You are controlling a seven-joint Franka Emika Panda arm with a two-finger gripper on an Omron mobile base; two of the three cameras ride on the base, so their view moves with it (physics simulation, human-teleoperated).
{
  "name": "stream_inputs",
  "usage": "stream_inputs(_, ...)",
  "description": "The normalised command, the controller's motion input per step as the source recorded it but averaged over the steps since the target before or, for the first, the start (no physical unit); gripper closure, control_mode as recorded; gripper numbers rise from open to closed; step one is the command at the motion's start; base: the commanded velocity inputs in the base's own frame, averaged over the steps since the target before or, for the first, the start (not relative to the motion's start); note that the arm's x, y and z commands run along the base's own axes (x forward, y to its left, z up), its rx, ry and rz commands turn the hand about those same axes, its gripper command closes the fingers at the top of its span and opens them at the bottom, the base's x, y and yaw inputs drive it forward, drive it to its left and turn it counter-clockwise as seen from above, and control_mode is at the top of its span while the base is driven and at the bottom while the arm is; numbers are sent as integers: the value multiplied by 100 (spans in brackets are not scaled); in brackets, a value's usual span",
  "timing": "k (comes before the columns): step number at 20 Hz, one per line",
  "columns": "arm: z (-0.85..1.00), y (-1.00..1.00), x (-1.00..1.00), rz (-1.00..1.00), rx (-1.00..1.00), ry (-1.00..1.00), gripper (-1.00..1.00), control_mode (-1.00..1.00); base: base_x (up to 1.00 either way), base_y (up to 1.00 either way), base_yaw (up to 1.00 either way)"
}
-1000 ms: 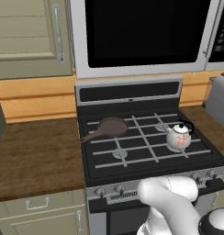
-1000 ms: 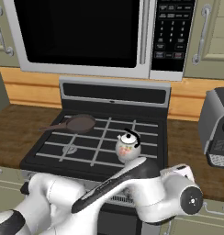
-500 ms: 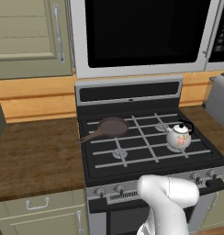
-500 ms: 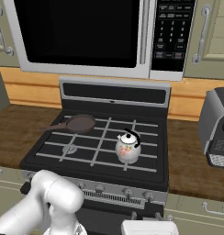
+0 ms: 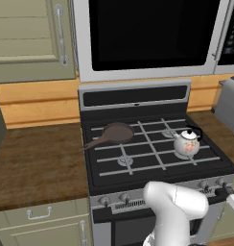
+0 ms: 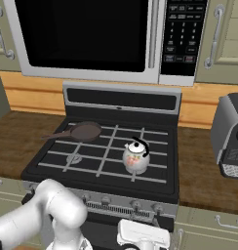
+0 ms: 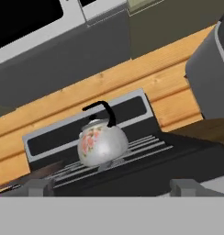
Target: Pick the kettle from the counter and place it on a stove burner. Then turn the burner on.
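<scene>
The white floral kettle (image 5: 187,142) (image 6: 136,157) (image 7: 102,142) stands upright on the front right stove burner, free of the gripper. The front left burner (image 5: 124,161) (image 6: 73,158) is bare. My gripper (image 7: 113,190) is low in front of the cooktop's front edge and looks up across it at the kettle; its fingertips (image 7: 40,186) stand wide apart, open and holding nothing. The white hand (image 6: 143,233) (image 5: 232,201) hangs below the row of knobs (image 6: 106,200). Dark wood counter (image 5: 32,163) (image 6: 204,171) flanks the stove on both sides.
A brown frying pan (image 5: 116,132) (image 6: 84,131) rests on the back left burner, handle pointing left. A grey appliance (image 6: 230,136) (image 7: 210,78) stands on the right counter. A microwave (image 6: 87,34) hangs over the stove. My white arm (image 5: 176,206) rises in front of the oven.
The arm has folded down: the hand dropped from off to the right in front of the stove to below the stove's front edge. The kettle stays on its burner.
</scene>
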Motion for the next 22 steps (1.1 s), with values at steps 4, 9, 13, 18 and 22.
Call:
stream_inputs(4,-19,1,44,-4,0,-8,-100,-100,0,0,0)
stream_inputs(9,-36,-24,9,0,-7,-6,-100,-100,0,0,0)
stream_inputs(13,-20,-65,0,14,0,-12,-100,-100,0,0,0)
stream_inputs(18,-30,-51,0,13,-3,-12,-100,-100,0,0,0)
stream_inputs(22,-57,-16,0,5,-15,-2,-100,-100,0,0,0)
